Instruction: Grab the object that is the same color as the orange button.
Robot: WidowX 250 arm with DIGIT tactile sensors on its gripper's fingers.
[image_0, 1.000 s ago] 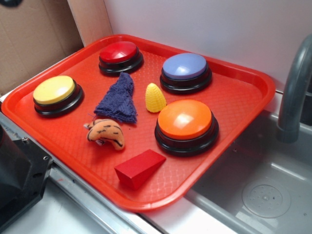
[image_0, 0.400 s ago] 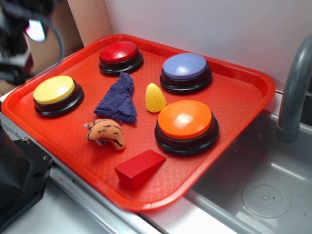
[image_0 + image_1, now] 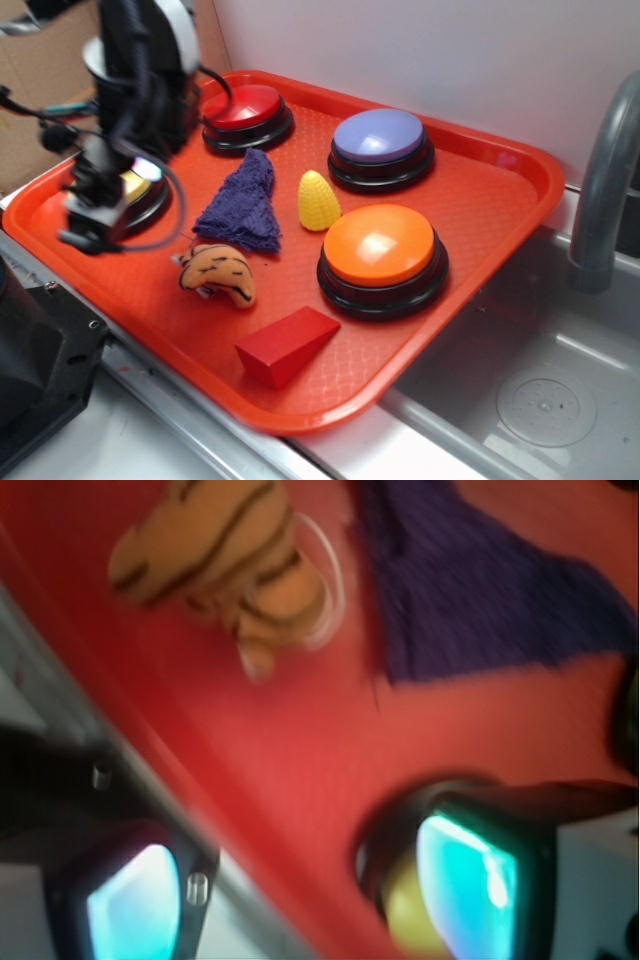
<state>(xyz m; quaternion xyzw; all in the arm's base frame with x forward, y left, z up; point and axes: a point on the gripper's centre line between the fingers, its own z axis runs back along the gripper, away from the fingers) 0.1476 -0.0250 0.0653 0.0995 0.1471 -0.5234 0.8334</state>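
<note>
Wrist view shows the gripper (image 3: 300,880) with jaws apart, empty, near the tiger (image 3: 225,550). It looks soft and light; pinch across its curved middle.

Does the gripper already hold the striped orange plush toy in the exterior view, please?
No, the plush toy lies free on the red tray, with the gripper apart from it, over the yellow button.

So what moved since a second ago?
The robot arm swung in from the upper left, and its gripper now hangs over the yellow button, jaws apart, holding nothing. The striped plush tiger, orange button and purple cloth stayed put.
</note>
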